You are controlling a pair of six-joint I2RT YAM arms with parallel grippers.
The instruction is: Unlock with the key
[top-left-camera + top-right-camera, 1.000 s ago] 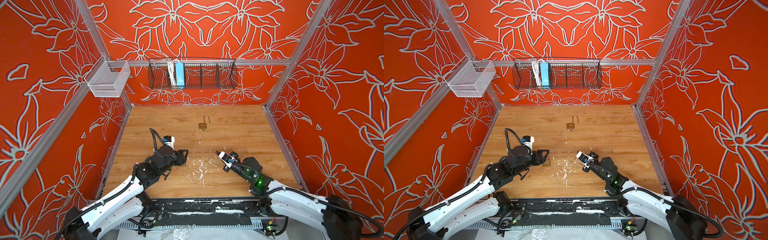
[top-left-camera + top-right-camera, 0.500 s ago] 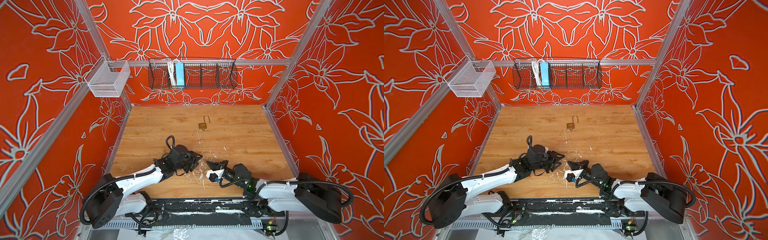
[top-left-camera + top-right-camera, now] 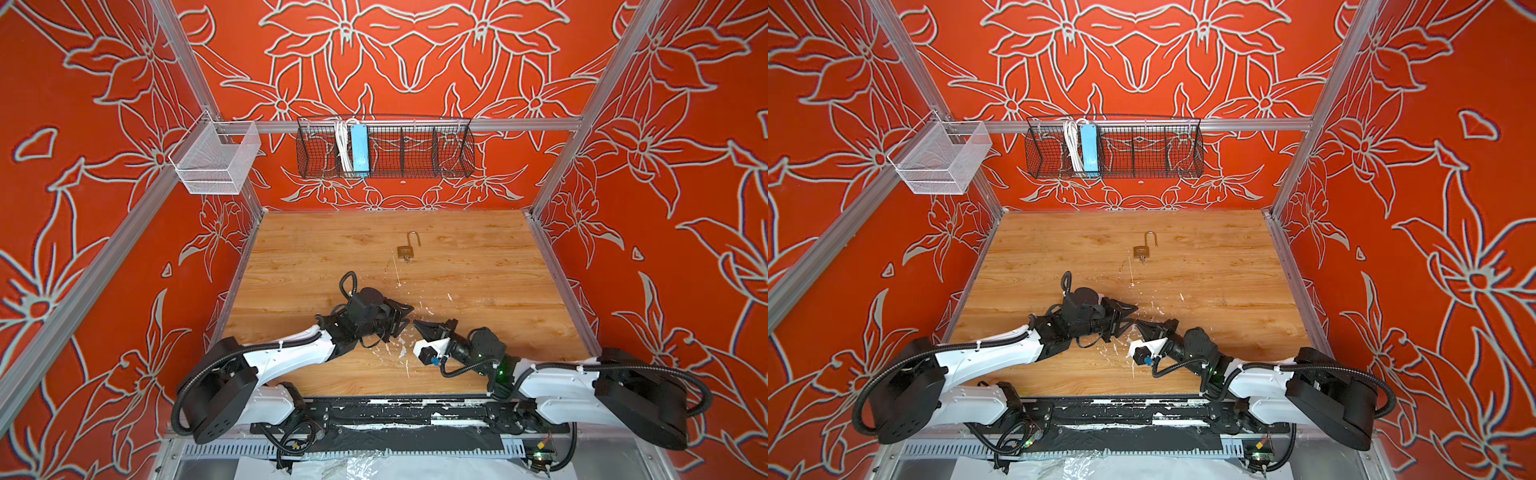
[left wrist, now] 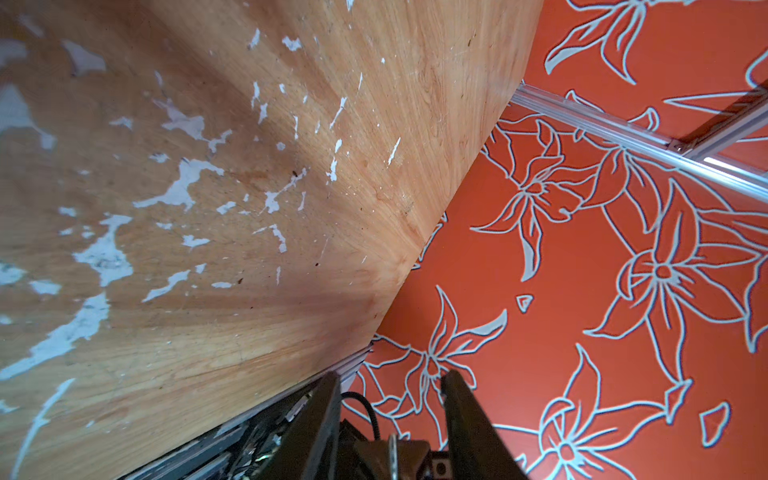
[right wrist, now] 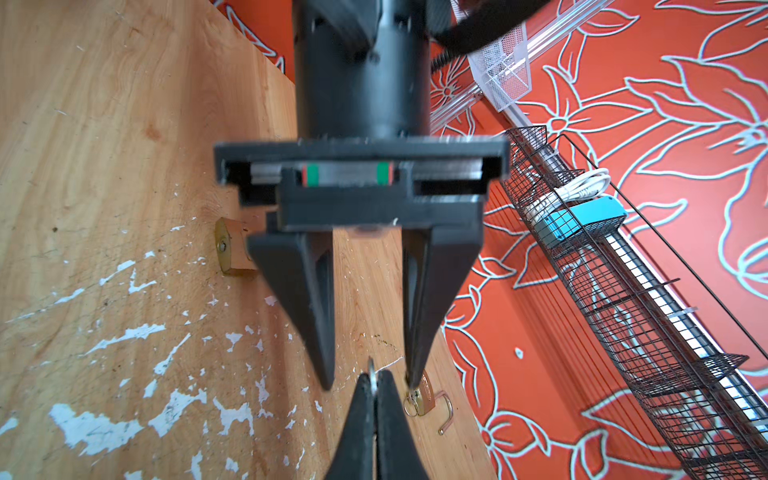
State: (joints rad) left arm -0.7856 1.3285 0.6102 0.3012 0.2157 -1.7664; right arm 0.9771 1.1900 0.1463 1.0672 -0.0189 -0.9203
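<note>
Right wrist view gives the clearest look at what seems to be a handover: the right gripper (image 5: 374,384) is clenched on a thin silvery piece that I take for the key (image 5: 372,370), with only its rounded end showing past the tips. The left gripper (image 3: 408,316) faces it nose to nose with its jaws apart, one finger on each side of the key and neither touching it. In both top views this meeting sits just below the centre of the frame, low over the worn table (image 3: 478,291). The pass goes well if the left jaws close squarely on the exposed end — flat against the flat of the key, clear of the right fingertips — and if the right lets go only once that hold is firm, since so thin a piece can pivot or drop. Whichever end the left takes, the blade needs to stick out free for the keyhole. A brass padlock (image 5: 230,251) lies on the wood just beside the left gripper, hidden in the top views. A second padlock (image 3: 406,251), above centre in both top views, already has its shackle swung open, so the near one is probably the target.
</note>
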